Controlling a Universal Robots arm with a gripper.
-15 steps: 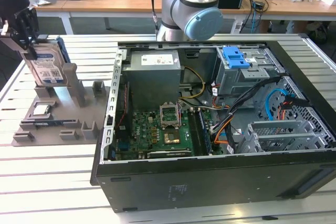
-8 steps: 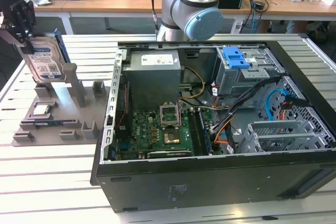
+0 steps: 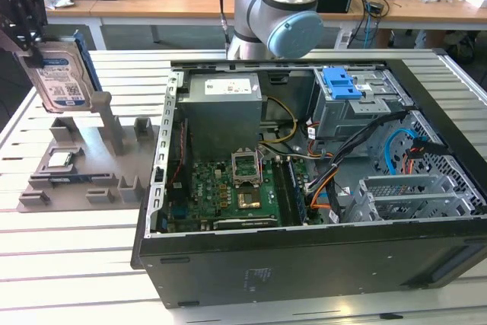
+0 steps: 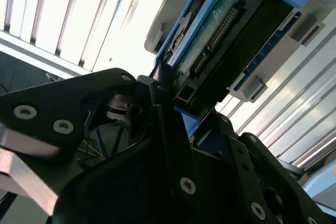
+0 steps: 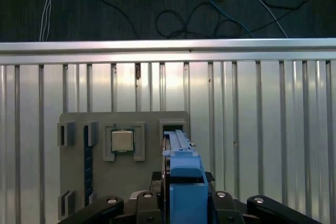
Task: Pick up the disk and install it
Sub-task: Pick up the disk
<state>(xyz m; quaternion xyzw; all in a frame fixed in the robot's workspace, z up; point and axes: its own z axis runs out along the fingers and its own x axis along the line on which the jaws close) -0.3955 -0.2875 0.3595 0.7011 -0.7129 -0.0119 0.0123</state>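
In the exterior view my gripper (image 3: pixel 32 45) hangs at the far left, shut on the top edge of the disk (image 3: pixel 61 81). The disk is a silver drive with a white-and-blue label and a blue carrier frame. It is held on edge, slightly tilted, just above the grey fixture plate (image 3: pixel 76 188). In the first wrist view the disk (image 5: pixel 182 177) runs edge-on between the black fingers (image 5: pixel 110 205), over an upright slot (image 5: pixel 172 127) of the fixture. In the second wrist view the disk's green circuit board (image 4: pixel 210 30) shows beyond the fingers (image 4: pixel 173 145).
An open computer case (image 3: pixel 304 264) fills the exterior view's right, with a motherboard (image 3: pixel 228 188), cables and a drive cage carrying a blue bracket (image 3: pixel 341 81). A small silver processor chip (image 3: pixel 59 160) lies on the fixture. The arm's base (image 3: pixel 274 13) stands behind the case.
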